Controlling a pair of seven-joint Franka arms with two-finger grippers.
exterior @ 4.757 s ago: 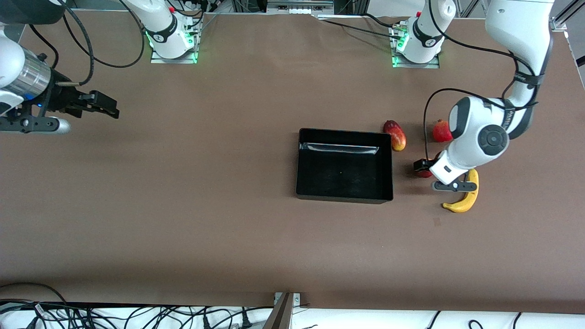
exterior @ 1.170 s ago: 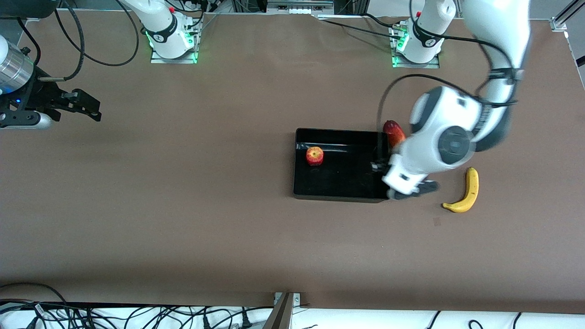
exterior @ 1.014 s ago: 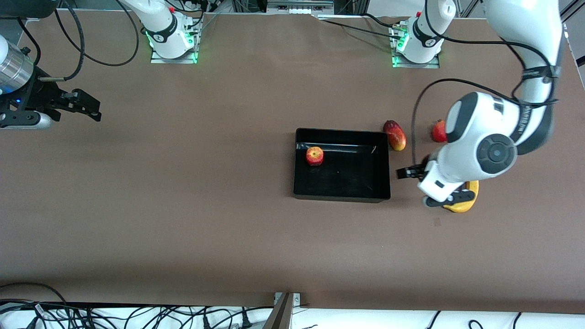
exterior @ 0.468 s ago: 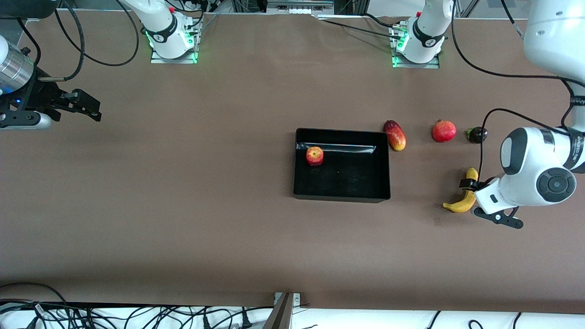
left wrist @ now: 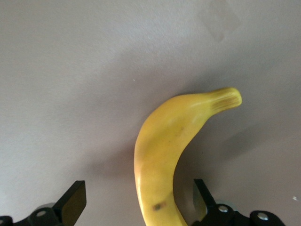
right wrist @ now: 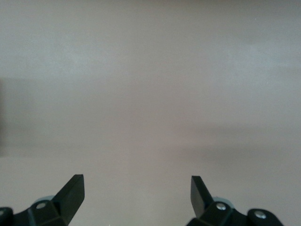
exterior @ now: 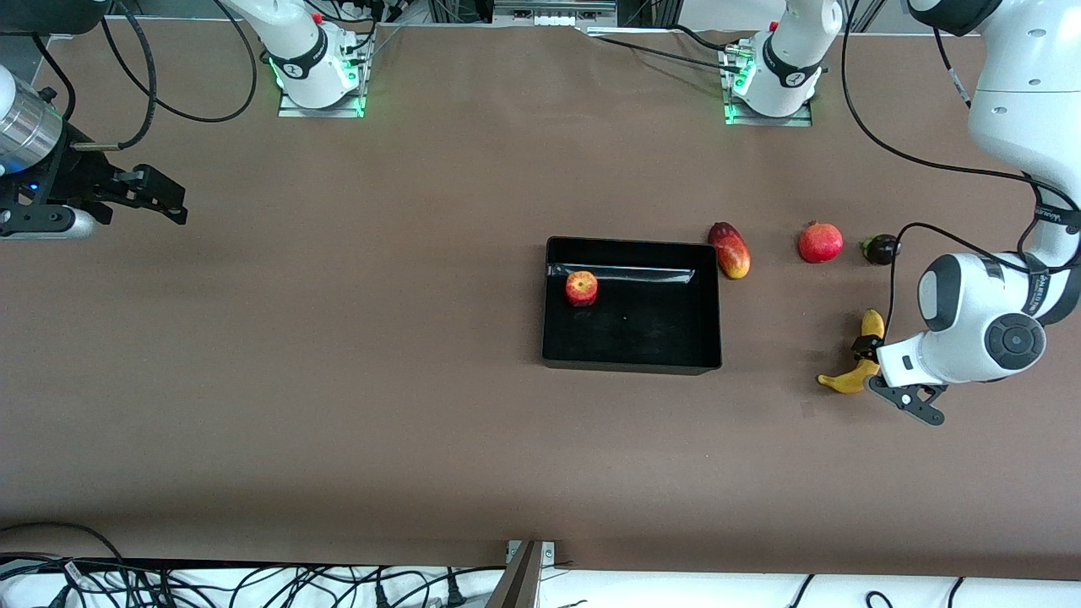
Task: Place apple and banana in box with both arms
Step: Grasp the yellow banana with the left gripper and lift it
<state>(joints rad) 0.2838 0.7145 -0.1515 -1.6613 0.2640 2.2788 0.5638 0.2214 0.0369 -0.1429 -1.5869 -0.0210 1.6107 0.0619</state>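
Banana (exterior: pixel 849 371) lies near mango (exterior: pixel 730 250), pomegranate (exterior: pixel 820 242).

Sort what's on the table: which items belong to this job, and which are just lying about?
Job:
- small streaked red apple, in the box
- long curved yellow banana
- shallow black plastic box

Lying about:
- elongated red-yellow mango
- round red pomegranate
- small dark round fruit

box (exterior: pixel 632 367): we see it mid-table, toward the left arm's end.
apple (exterior: pixel 581 288): in the box, in the corner nearest the right arm's base.
mango (exterior: pixel 730 250): just beside the box, toward the left arm's end.
pomegranate (exterior: pixel 820 242): past the mango, toward that same end.
dark fruit (exterior: pixel 881 249): past the pomegranate again.
banana (exterior: pixel 855 365): on the table, nearer the camera than the pomegranate, well apart from the box.
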